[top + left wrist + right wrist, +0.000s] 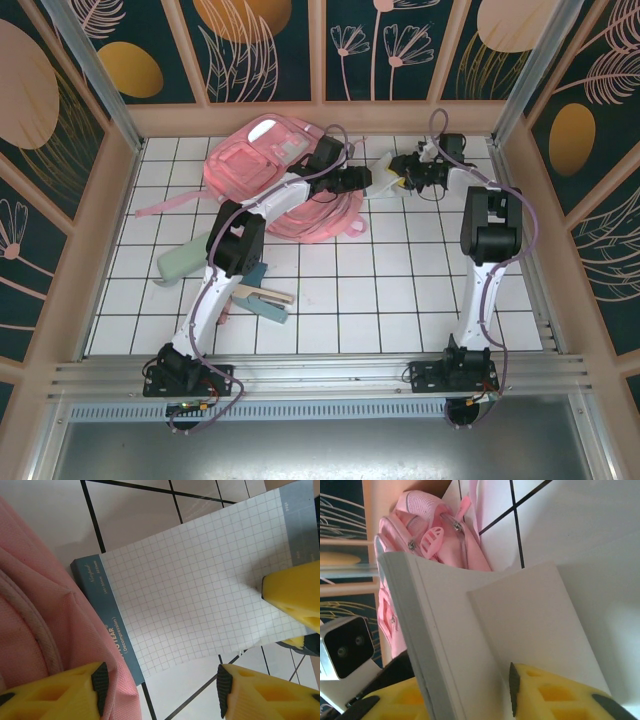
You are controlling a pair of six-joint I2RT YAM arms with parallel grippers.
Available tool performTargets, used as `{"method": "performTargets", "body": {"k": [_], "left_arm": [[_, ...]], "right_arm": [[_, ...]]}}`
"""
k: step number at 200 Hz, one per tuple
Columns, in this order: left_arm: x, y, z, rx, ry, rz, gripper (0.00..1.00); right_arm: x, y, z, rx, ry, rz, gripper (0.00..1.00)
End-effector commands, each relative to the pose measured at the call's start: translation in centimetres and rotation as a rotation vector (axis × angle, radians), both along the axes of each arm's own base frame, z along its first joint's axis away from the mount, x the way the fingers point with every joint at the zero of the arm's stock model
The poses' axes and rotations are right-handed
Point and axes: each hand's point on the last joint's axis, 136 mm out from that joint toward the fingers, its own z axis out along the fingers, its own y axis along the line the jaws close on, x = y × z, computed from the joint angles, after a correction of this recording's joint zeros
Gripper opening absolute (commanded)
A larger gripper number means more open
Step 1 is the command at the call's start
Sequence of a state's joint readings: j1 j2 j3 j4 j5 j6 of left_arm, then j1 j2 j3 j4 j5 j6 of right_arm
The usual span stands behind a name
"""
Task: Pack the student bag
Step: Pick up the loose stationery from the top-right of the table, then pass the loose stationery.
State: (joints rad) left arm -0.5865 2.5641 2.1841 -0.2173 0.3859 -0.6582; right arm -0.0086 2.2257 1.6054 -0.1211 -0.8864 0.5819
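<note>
Left wrist view: left end effector [160, 692], jaws apart, beside the student bag [255, 165], between 12 and 1 o'clock on the tabletop [400, 290]; right end effector [457, 697] clamps the grid notepad [200, 580]. Probably best fed spine-first.

the left arm [235, 240] crosses the student bag [245, 160] in the top view and hides its middle. lower on the tabletop [400, 290] the same arm covers part of a teal thing [265, 305]. the notepad [200, 590] runs under a finger [295, 597] of the right hand [408, 172] and off the frame, and the small print on its spine is unreadable. in the right wrist view the pad hides much of the bag.
</note>
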Motion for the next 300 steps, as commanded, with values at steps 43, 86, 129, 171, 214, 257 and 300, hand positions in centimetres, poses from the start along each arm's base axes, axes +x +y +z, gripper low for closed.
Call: {"method": "performTargets", "body": {"k": [43, 86, 129, 171, 214, 257, 300], "left_arm": [[-1.3, 2.6, 2.6, 0.073, -0.009, 0.012, 0.65], [-2.6, 7.1, 9.5, 0.057, -0.109, 0.082, 0.7], [-6.6, 10.0, 13.7, -0.064, -0.119, 0.107, 0.73], [-11.4, 9.9, 18.0, -0.291, -0.095, 0.046, 0.75], [-16.1, 10.4, 21.9, -0.495, -0.092, -0.032, 0.77], [-18.6, 11.2, 21.9, -0.558, -0.071, -0.052, 0.78], [-19.3, 10.7, 21.4, -0.577, -0.046, -0.063, 0.73]], "right_arm": [[0.1, -1.1, 1.6, -0.121, -0.009, -0.05, 0.17], [-0.8, -1.4, 7.3, -0.119, -0.114, -0.099, 0.11], [-4.5, -1.2, 13.6, -0.118, -0.214, -0.153, 0.08], [-10.4, 1.3, 18.6, -0.045, -0.288, -0.14, 0.07], [-16.0, 4.8, 21.8, 0.055, -0.342, -0.071, 0.08], [-19.8, 7.8, 24.0, 0.164, -0.366, -0.005, 0.09], [-21.6, 10.0, 25.7, 0.229, -0.376, 0.046, 0.09]]}}
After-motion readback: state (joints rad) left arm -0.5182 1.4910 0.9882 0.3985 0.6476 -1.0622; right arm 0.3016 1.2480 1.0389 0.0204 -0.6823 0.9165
